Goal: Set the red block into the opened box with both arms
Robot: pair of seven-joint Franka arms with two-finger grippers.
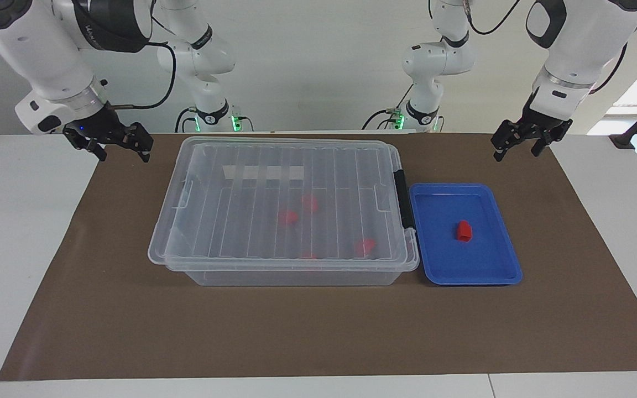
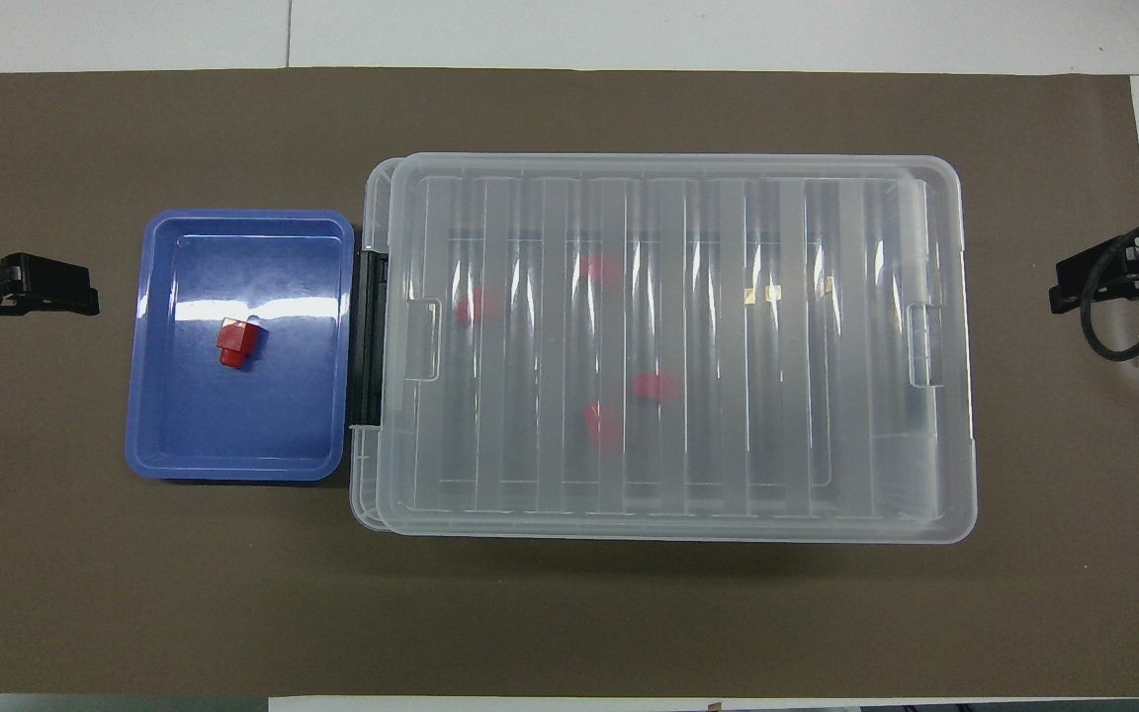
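Clear lid (image 1: 288, 199) covers the box (image 1: 285, 273) (opening comes first), so the red block (image 1: 464, 231) waits in the tray (image 1: 504, 273); left gripper (image 1: 527, 142) and right gripper (image 1: 109, 142) hover spread, empty.

The red block (image 2: 234, 343) lies in the blue tray (image 2: 149, 396). The tray sits just beside the lidded box (image 2: 955, 396), toward the mat's (image 2: 569, 613) left-arm edge.

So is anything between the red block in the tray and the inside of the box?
Yes: the ribbed clear lid lies on the box, covering it. The red block sits in the blue tray beside it.
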